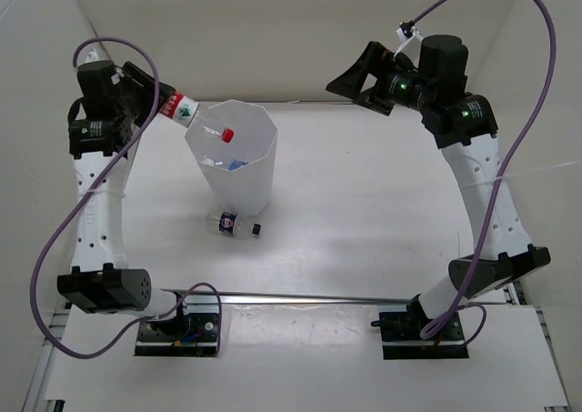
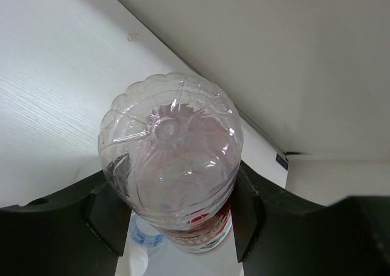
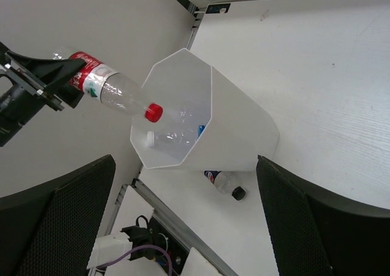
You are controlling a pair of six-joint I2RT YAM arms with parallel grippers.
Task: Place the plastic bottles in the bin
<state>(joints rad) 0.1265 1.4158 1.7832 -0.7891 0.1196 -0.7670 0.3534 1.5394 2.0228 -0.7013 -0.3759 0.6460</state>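
Note:
My left gripper [image 1: 153, 101] is shut on the base end of a red-labelled bottle [image 1: 186, 114]. The bottle tilts down, and its red cap [image 1: 226, 135] hangs over the mouth of the white faceted bin [image 1: 247, 186]. In the left wrist view the bottle's clear base [image 2: 170, 160] fills the space between the black fingers [image 2: 248, 212]. A clear bottle with a white cap [image 3: 172, 137] lies inside the bin [image 3: 241, 136]. A short dark-labelled bottle with a black cap [image 1: 235, 224] lies on the table just in front of the bin. My right gripper [image 1: 356, 77] hovers open, high at the back right, with nothing in it.
White walls close in the table at the back and on both sides. A metal rail [image 1: 364, 296] crosses the near edge between the two arm bases. Purple cables [image 1: 55, 239] loop beside each arm.

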